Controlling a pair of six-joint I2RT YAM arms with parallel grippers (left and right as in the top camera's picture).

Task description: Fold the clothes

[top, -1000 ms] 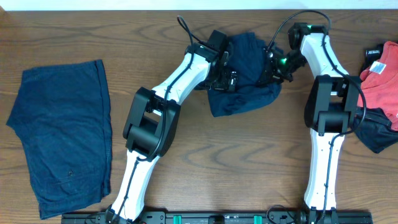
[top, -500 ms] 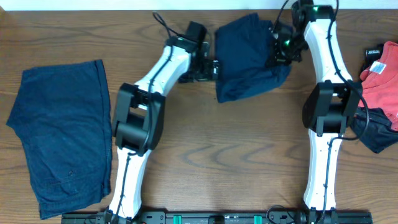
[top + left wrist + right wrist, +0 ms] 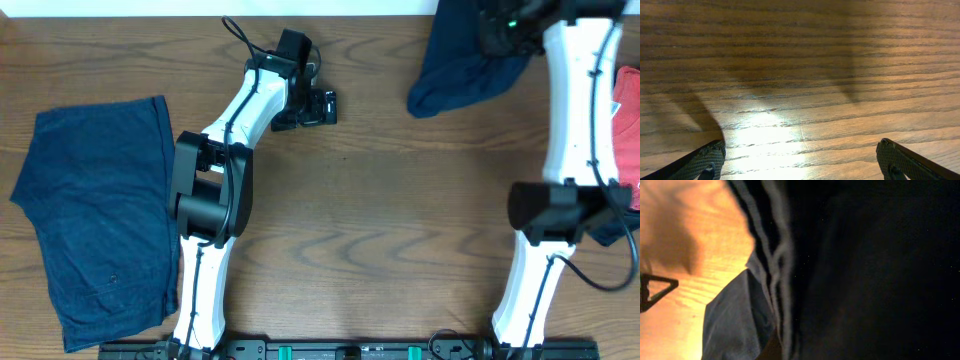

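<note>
A navy garment (image 3: 462,62) hangs bunched from my right gripper (image 3: 492,28) at the table's far right, lifted off the wood. In the right wrist view its dark fabric (image 3: 865,270) and stitched hem fill most of the frame. My left gripper (image 3: 318,105) is open and empty over bare wood, well left of that garment. Its two fingertips (image 3: 705,159) stand wide apart in the left wrist view. A second navy garment (image 3: 100,215) lies flat at the far left.
A red cloth (image 3: 628,110) and a dark cloth (image 3: 608,228) lie at the right edge, behind the right arm. A small black object (image 3: 602,84) sits beside the red cloth. The table's back edge runs just behind both grippers.
The right gripper has carried the navy garment up and to the right. The left gripper has moved left, now over bare wood.
</note>
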